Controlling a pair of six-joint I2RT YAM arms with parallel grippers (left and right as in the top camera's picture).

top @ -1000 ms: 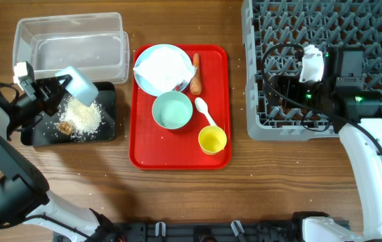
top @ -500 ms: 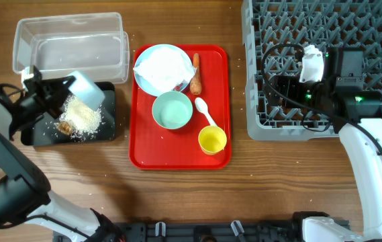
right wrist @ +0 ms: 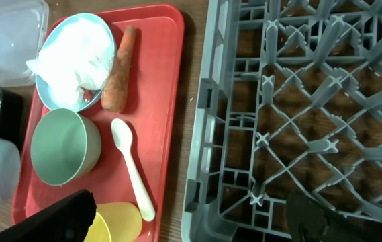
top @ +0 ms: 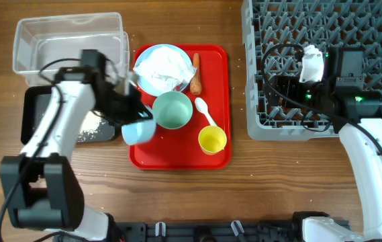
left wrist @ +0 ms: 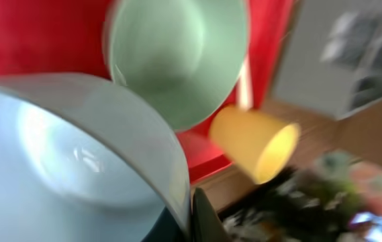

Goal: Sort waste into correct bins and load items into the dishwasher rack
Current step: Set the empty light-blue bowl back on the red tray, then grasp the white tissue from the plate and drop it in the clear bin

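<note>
My left gripper [top: 129,119] is shut on the rim of the pale blue bowl [top: 139,131], which hangs tilted over the left edge of the red tray [top: 177,158]. In the left wrist view that bowl [left wrist: 70,154] fills the lower left, with one finger [left wrist: 201,218] pressed on its rim. The mint-green bowl [top: 172,109], white spoon [top: 205,111] and yellow cup [top: 212,140] lie on the tray. The pale blue plate [top: 145,55] holds crumpled wrapper paper [top: 165,67], beside the carrot [top: 195,74]. Rice [top: 97,126] lies in the black tray [top: 39,111]. My right gripper [top: 281,91] hangs open over the dishwasher rack [top: 325,40].
The clear tub [top: 70,44] stands behind the black tray at the back left. A few rice grains are scattered on the wood near the rack. The left arm stretches across the black tray. The rack's front left corner [right wrist: 207,202] is close to the red tray's right edge.
The left arm has swung right from above the black tray, carrying the pale blue bowl to the red tray's left edge. The right arm has not moved.
</note>
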